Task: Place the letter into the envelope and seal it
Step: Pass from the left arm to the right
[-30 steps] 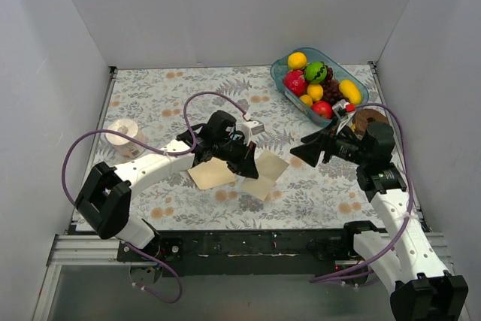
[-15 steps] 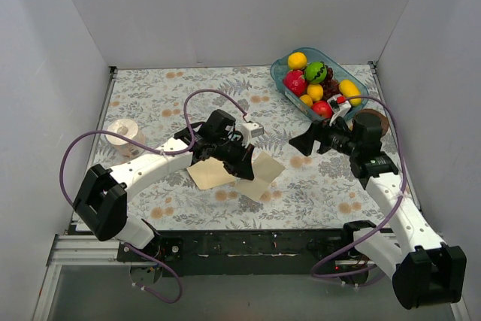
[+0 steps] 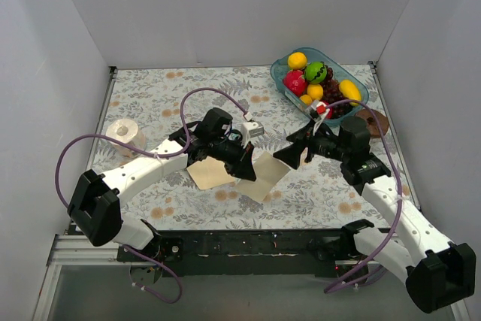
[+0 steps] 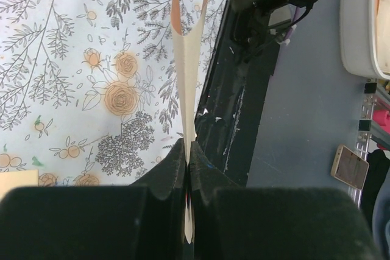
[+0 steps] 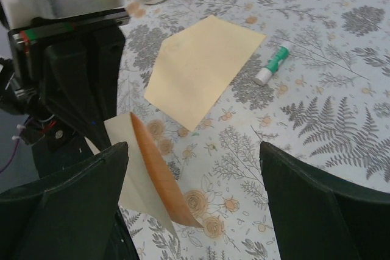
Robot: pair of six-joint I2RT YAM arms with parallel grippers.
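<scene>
Left pincer (image 3: 245, 169) pinches envelope (image 3: 269, 176) edge (sheet tilted); right pincer (image 3: 290, 154) wide, near free edge.

no text, label, brand or number is showing clearly enough to read; any marking on the glue stick (image 5: 272, 65) is appearing too small.

Swung the right gripper (image 3: 288, 157) leftward over the last 1 s, jaws spread wide, from just right of the envelope (image 3: 269, 177) to above its nearest corner, closer to the left gripper (image 3: 246, 171) pinching it. Dropped back from the 0.5 s position, then higher and nearer the fruit tray (image 3: 279, 74) behind the pincer. Uncovered part of the brown disc (image 3: 373, 120) behind that pincer's wrist, mostly hidden 0.5 s ago. Pushed the left arm's elbow farther out, away from its own pincer.
</scene>
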